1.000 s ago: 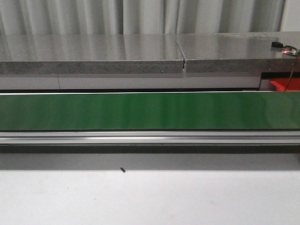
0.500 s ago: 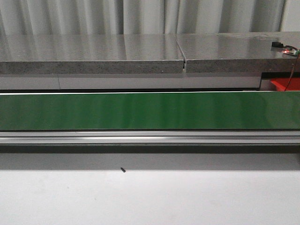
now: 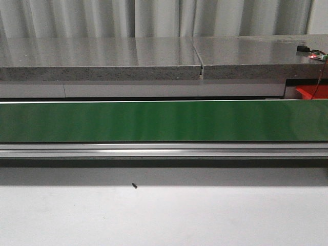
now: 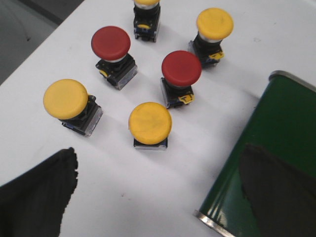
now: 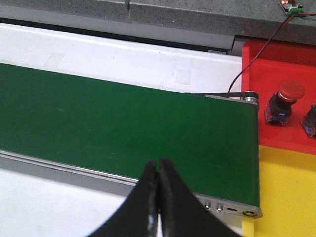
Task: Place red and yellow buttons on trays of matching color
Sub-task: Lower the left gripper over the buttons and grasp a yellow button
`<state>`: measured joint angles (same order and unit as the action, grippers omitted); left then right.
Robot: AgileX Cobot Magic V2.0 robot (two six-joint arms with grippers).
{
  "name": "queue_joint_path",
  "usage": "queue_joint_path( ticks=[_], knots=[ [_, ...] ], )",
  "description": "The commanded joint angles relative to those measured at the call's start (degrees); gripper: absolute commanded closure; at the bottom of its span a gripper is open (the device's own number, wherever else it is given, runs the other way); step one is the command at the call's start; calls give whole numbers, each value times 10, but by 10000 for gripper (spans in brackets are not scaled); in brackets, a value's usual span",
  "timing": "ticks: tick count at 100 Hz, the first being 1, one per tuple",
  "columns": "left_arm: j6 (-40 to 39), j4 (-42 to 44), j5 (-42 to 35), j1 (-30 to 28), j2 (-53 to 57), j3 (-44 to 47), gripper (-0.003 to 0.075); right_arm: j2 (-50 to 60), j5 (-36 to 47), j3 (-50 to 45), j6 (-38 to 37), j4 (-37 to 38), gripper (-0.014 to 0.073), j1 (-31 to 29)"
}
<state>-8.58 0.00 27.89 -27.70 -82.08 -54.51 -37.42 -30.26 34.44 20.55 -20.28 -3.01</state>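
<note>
Nothing has moved; green belt [image 3: 164, 121] bare; right end effector [image 5: 158, 197] closed.

No text, label, brand or number can be read anywhere — in any view. The round-capped red and yellow plastic push buttons [image 4: 150, 123] carry plain, unmarked caps.

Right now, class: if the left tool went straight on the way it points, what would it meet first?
Probably the nearest yellow button, standing between the open fingers of the left tool; depth is unclear from this one view.
</note>
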Motion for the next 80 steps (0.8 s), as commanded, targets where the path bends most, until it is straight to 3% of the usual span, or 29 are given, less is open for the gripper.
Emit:
queue_joint_path(
  ticks=[1, 80],
  knots=[
    [-5, 0, -38, -3, -14, -30, 82, 1, 35, 15, 5, -3, 662, -2],
    [3, 6, -63, -3, -163, -94, 82, 1, 35, 15, 5, -3, 662, -2]
  ],
)
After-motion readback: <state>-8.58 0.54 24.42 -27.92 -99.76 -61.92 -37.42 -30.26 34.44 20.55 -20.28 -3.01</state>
